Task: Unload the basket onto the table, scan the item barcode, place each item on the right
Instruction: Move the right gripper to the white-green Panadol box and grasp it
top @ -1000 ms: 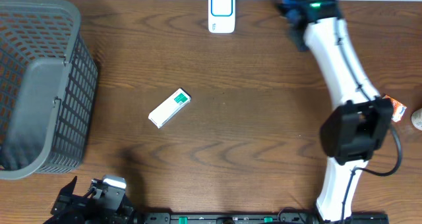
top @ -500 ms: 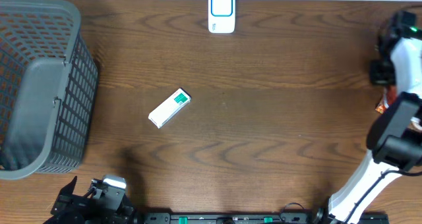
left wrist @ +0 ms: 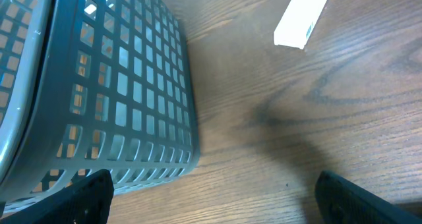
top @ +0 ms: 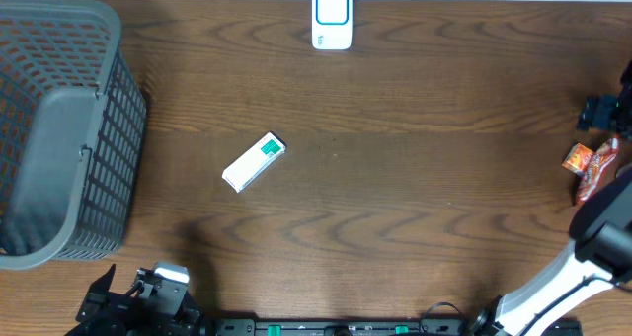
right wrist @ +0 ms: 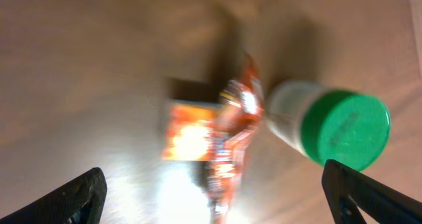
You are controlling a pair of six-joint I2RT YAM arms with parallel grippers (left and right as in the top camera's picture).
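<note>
Right gripper point(right wrist: 212, 171): fingers apart over orange packet point(right wrist: 211, 128)
Left gripper point(left wrist: 212, 178): apart too
Risk: closing could catch green-capped bottle point(right wrist: 330, 125) beside the packet and knock it

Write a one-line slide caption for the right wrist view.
Open right gripper over blurred orange packets beside a green-capped bottle.

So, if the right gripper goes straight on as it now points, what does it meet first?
Probably the orange crinkled packet, centred ahead of the right gripper; the white bottle with a green cap lies to one side. The view is blurred, so depth is uncertain.
</note>
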